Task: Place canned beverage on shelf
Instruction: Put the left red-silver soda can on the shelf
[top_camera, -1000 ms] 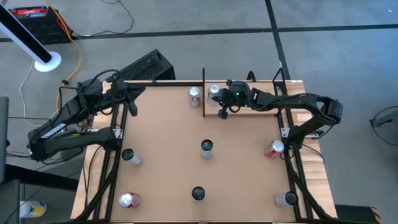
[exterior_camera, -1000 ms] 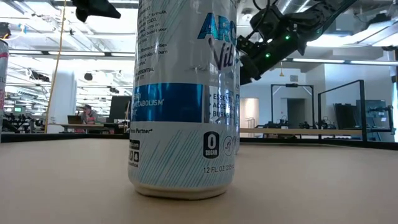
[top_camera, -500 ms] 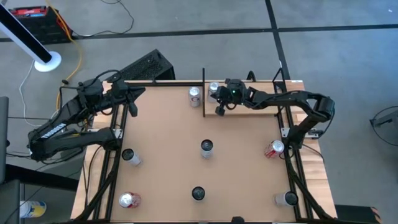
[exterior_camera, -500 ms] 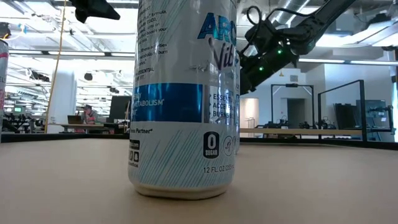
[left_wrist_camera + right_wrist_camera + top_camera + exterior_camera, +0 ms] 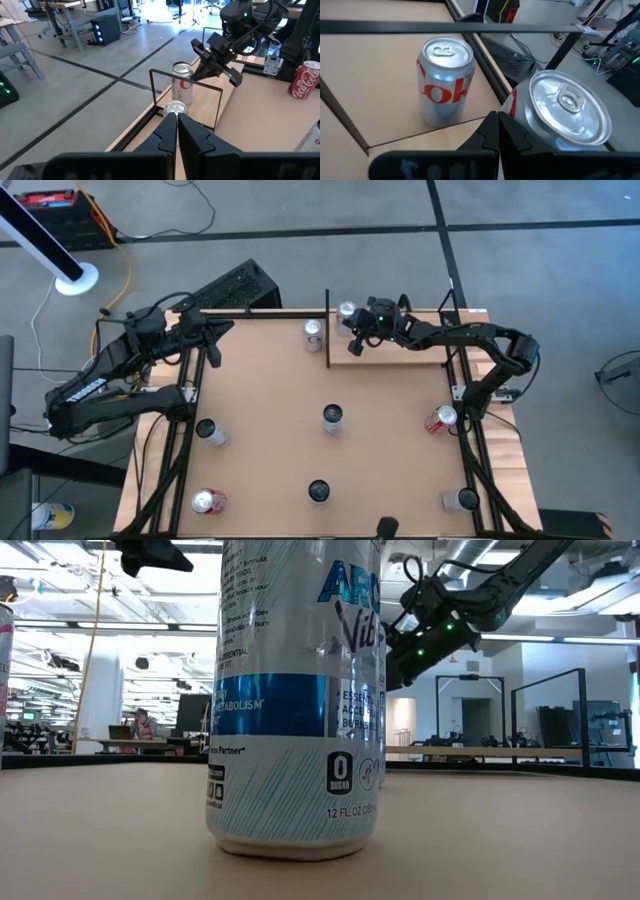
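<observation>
A silver and red can (image 5: 347, 311) stands upright on the shelf (image 5: 405, 352), a light-wood plank with black rods at the table's far right. It also shows in the right wrist view (image 5: 565, 112) and the left wrist view (image 5: 182, 84). My right gripper (image 5: 354, 343) is shut and empty, right beside this can on its near side. A second silver can (image 5: 313, 332) stands on the table just left of the shelf's rod frame (image 5: 395, 26). My left gripper (image 5: 208, 332) is shut and waits at the far left. My right gripper touches the shelf can's side wall (image 5: 516, 102) with the outer side of one shut finger (image 5: 506, 131). The fingers come from the table's right, slanting down, and pass the can on its near side. The can stands upright on the plank.
Several more cans stand on the table: one at the centre (image 5: 332, 416), a red one (image 5: 440, 419) at the right, and others near the front, among them a blue-white can (image 5: 300, 700) close to the low camera. Black frame posts run along both table sides.
My right gripper has gone toward the table's far edge over the shelf, staying shut, and has turned a little. The can on the shelf has slid a short way toward the far edge with it and still stands upright.
</observation>
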Controlling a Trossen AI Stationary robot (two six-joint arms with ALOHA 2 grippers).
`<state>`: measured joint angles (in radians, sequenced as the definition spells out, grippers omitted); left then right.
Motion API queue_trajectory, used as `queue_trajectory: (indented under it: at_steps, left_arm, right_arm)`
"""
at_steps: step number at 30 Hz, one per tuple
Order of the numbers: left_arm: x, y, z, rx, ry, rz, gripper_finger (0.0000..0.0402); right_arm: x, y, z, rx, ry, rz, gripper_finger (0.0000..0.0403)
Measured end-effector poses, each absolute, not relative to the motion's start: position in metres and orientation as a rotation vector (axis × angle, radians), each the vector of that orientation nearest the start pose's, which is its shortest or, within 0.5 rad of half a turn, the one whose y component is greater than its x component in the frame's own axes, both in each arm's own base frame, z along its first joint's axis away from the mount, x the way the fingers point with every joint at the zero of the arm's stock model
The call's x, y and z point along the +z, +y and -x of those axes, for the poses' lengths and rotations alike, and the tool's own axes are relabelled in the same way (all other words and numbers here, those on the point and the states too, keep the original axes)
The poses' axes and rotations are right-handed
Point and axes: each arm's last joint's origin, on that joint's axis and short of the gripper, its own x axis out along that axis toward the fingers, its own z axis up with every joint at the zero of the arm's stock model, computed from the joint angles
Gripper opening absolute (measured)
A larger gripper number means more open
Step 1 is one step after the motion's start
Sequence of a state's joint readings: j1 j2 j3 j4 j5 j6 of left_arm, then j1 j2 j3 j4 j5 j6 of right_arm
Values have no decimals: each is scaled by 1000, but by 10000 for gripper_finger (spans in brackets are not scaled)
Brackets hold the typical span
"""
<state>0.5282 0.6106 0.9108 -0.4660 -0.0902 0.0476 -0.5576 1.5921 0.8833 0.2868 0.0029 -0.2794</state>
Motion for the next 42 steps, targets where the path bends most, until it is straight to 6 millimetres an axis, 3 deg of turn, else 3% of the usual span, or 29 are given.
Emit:
queue_trajectory:
  at_steps: [17, 25, 30, 36, 42]
  left_arm:
    - [364, 66, -109, 609, 221, 8, 0]
    - [362, 66, -108, 610, 247, 9, 0]
    - [359, 70, -116, 608, 274, 12, 0]
    - [327, 86, -144, 574, 300, 25, 0]
    - [292, 107, -179, 580, 237, -3, 0]
  right_arm:
    - [219, -186, -285, -512, 438, 168, 22]
    - [212, -177, -287, -420, 503, 162, 22]
    - [213, -184, -284, -482, 506, 175, 22]
    - [215, -191, -281, -506, 482, 176, 22]
    - [221, -176, -281, -393, 492, 122, 22]
